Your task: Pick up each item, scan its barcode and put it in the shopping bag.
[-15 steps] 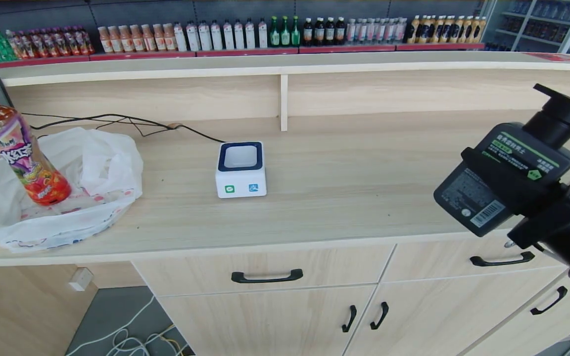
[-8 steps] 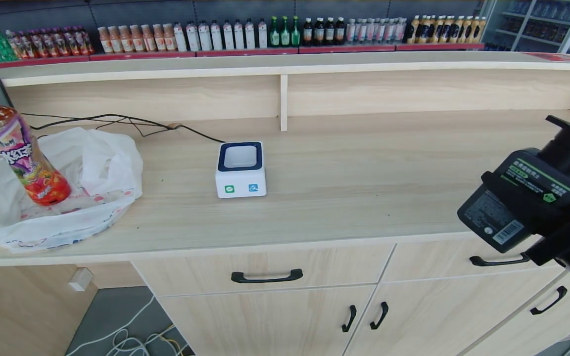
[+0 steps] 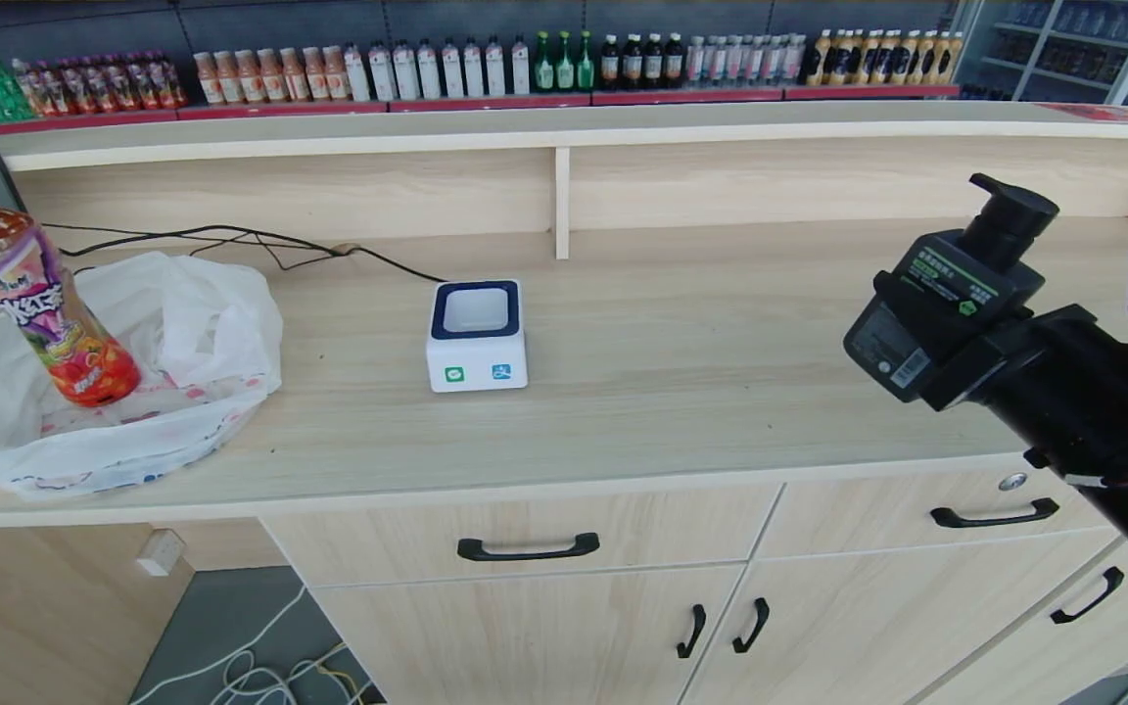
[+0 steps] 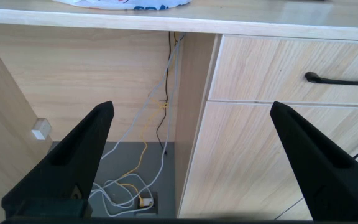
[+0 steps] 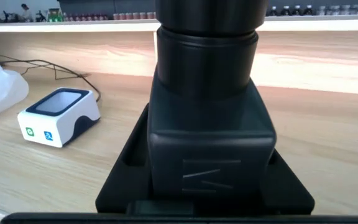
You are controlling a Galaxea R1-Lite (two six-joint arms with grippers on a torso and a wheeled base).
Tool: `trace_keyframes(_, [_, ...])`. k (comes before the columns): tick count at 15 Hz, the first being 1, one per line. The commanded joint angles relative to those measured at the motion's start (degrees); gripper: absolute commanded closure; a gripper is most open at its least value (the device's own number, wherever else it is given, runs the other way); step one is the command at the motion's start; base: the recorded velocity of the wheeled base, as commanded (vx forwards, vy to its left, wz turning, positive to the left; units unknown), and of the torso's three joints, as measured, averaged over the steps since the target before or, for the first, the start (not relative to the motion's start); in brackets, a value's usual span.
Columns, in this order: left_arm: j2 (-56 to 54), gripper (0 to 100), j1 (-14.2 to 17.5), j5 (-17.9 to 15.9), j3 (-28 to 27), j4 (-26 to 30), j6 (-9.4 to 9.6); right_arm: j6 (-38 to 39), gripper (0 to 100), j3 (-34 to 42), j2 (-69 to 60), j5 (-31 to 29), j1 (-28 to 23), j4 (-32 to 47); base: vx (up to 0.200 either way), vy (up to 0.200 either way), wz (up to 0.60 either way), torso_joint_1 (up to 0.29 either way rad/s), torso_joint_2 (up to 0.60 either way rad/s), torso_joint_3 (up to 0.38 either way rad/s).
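Right end effector [image 3: 958, 341], clamped on black bottle [image 3: 948, 277] (barcode visible)

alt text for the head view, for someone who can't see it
The right gripper holds a black pump bottle above the right end of a wooden counter. A white scanner sits mid-counter, and at the left a drink bottle stands tilted in an open white bag.
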Motion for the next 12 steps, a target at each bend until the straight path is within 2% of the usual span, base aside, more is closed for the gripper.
trace_keyframes(1, [0.0, 0, 0.0, 0.0, 0.0, 0.0, -0.01, 0.0, 100, -1.3, 2.7, 0.1, -1.7, 0.0, 0.0, 0.0, 0.0, 0.0, 0.0, 0.0])
trace_keyframes(9, [0.0, 0, 0.0, 0.0, 0.0, 0.0, -0.01, 0.3, 100, 0.4, 2.7, 1.3, -2.7, -0.2, 0.0, 0.0, 0.0, 0.0, 0.0, 0.0])
trace_keyframes(12, [0.0, 0, 0.0, 0.0, 0.0, 0.0, -0.01, 0.4, 100, -0.3, 2.8, 2.1, -2.7, -0.4, 0.0, 0.2, 0.0, -0.004, -0.01, 0.004])
